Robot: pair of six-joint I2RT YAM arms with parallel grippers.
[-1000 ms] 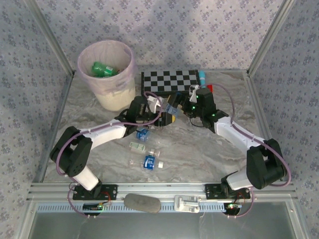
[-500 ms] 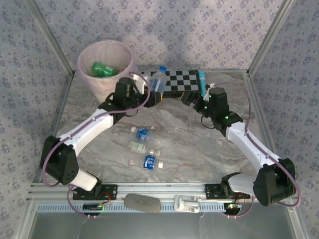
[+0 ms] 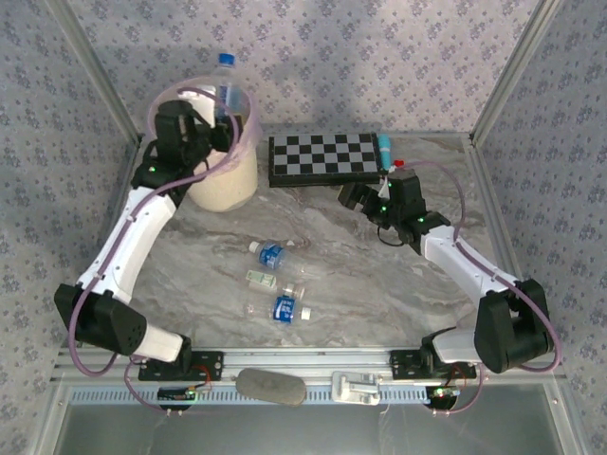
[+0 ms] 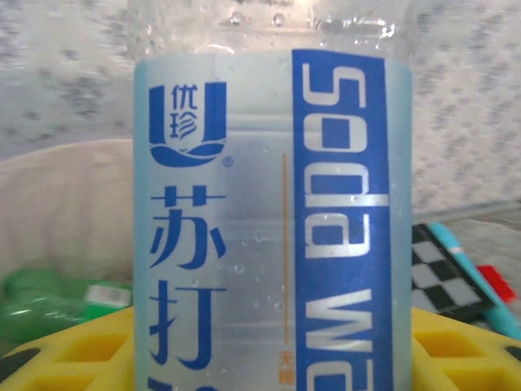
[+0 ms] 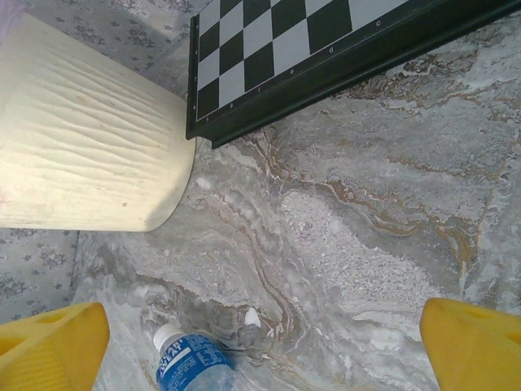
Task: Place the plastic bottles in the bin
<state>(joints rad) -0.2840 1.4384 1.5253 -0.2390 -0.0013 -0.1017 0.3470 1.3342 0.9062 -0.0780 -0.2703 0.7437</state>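
Clear blue-labelled plastic bottle held upright over the round cream-white bin.
The left wrist view adds its "Soda" lettering and a green bottle lying in the bin; the left gripper pinches the clear bottle between yellow pads. The right gripper gapes wide, empty, above another blue-labelled bottle on the marble table.

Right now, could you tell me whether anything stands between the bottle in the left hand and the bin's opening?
Nothing visible does. The left hand holds the soda water bottle upright above the bin's open top; a green bottle lies inside, off to one side.
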